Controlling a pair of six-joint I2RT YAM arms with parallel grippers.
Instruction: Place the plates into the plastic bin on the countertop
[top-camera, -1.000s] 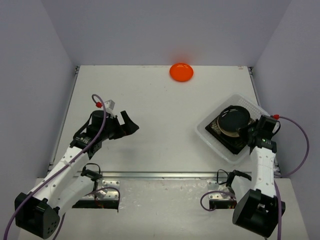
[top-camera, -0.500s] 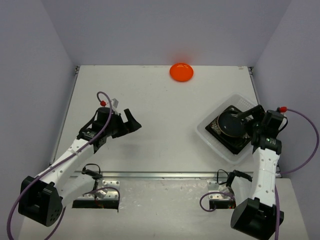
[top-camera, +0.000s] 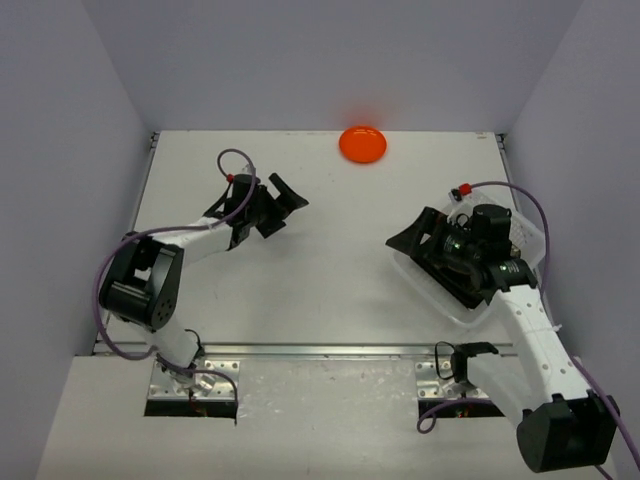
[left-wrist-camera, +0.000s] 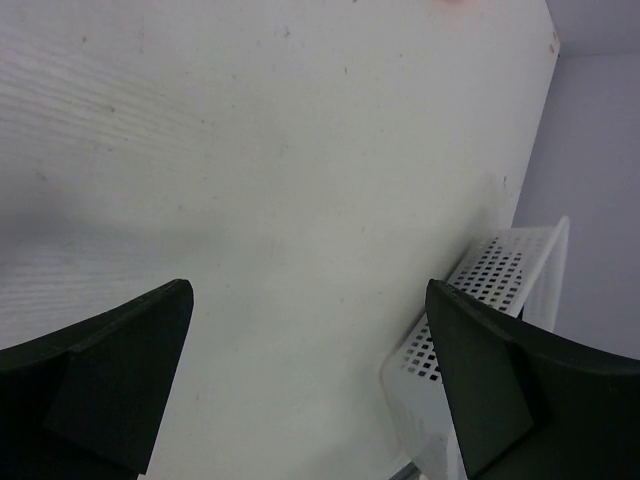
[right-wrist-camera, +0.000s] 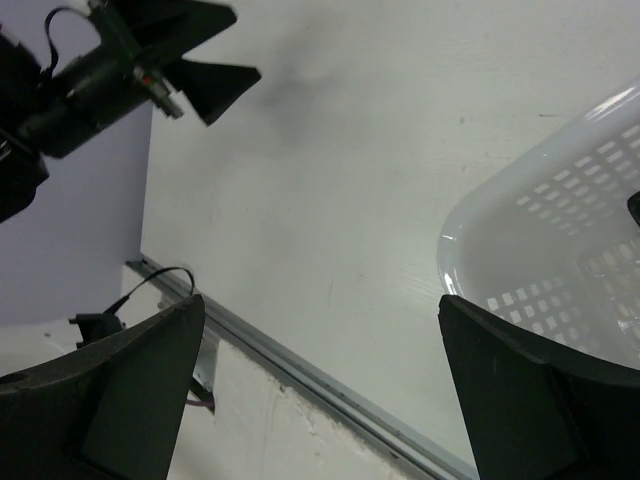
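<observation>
The orange plate (top-camera: 362, 144) lay at the far edge of the countertop (top-camera: 330, 270), beyond and right of the slightly nearer left gripper (top-camera: 283, 210), jaws wide and empty; the right gripper (top-camera: 415, 238), likewise wide, hung at the plastic bin (top-camera: 455, 305).

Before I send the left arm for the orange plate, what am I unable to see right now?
1. Plates in the plastic bin: in the top view the right arm covers most of the stack, so they cannot be counted.
2. Bin interior: the right wrist view shows only one corner; the frame edge and a jaw cut off the rest.
3. Orange plate: in the left wrist view, at most a pink smear at the top edge.
</observation>
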